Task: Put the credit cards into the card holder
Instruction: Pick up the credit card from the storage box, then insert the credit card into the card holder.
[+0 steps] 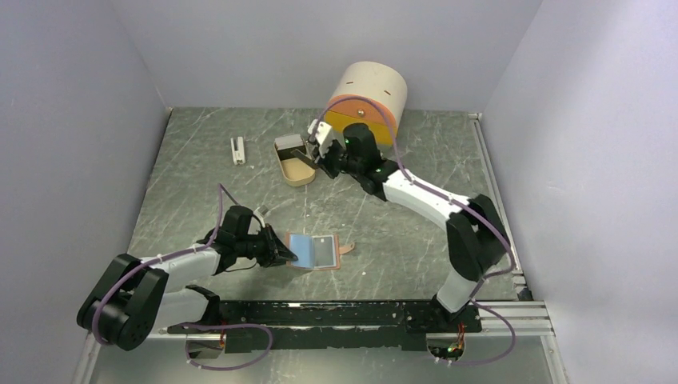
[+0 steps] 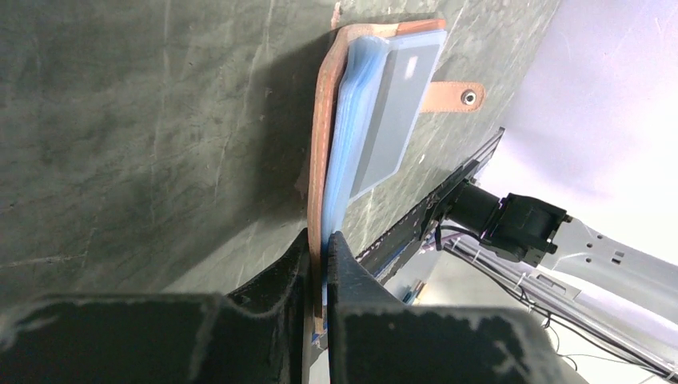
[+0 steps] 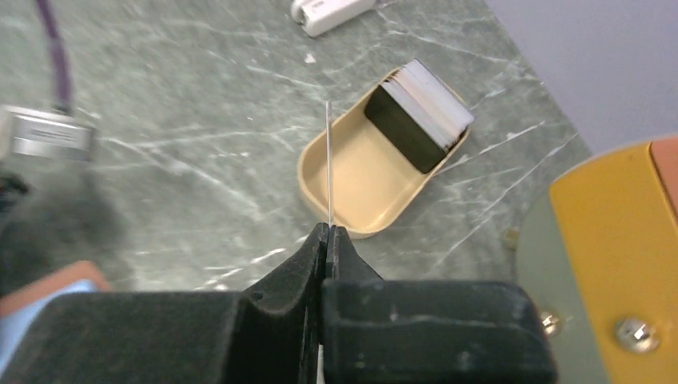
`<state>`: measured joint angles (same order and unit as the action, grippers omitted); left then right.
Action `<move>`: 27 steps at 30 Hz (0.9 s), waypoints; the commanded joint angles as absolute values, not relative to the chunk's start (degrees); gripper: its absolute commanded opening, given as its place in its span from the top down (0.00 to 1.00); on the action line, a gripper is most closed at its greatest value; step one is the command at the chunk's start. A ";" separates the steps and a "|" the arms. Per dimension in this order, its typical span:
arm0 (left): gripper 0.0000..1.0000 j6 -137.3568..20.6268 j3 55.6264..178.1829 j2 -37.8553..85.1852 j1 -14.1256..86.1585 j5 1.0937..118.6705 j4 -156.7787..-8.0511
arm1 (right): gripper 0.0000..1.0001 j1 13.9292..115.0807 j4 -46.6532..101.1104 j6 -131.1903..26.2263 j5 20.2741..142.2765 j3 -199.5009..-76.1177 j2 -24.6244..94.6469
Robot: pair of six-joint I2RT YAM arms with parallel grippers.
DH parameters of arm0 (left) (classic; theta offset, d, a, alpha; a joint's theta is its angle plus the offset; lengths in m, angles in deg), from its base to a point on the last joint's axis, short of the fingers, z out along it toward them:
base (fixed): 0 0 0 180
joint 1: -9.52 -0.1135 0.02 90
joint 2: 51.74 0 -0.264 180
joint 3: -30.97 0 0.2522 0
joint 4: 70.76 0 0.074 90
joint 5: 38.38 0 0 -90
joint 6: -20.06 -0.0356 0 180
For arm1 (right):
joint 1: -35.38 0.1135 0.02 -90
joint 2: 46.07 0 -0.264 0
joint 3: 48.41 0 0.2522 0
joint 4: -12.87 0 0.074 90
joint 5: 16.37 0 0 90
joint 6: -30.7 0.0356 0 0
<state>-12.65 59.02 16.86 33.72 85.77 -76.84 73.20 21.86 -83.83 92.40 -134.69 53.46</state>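
Credit cards of thin grey-white and dark plastic (image 1: 289,146) stand stacked at the far end of a beige oval tray (image 1: 300,181), far on the grey-green marbled table (image 1: 200,200) in the top view, with the right gripper (image 1: 313,154) just beside them. The salmon-pink leather-like folding card holder (image 1: 324,250) lies open nearer, its long axis running left to right, and the left gripper (image 1: 280,252) sits at its left edge.

From the left wrist, that gripper is pinched narrow on the holder's pink cover (one grey card (image 2: 392,120) sits in a clear bluish pocket).

From the right wrist, the fingers are closed on a single card (image 3: 329,160), seen edge-on and pointing away over the tray's rim. The holder lies near and left of it, so the right arm likely carries while the left steadies.
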 commanded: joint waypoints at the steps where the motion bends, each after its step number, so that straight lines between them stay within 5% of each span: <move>1: 0.91 -10.99 59.53 18.21 33.40 84.66 -75.15 | 1.00 73.52 17.66 -64.21 94.83 -128.08 45.15; 17: 0.91 -1.72 57.70 19.49 33.38 85.23 -64.78 | 1.00 74.76 19.48 -23.09 92.71 -105.51 25.69; 27: 0.71 -10.56 61.08 16.88 33.34 80.13 -80.50 | 1.00 75.05 6.63 -9.48 94.64 -92.30 27.54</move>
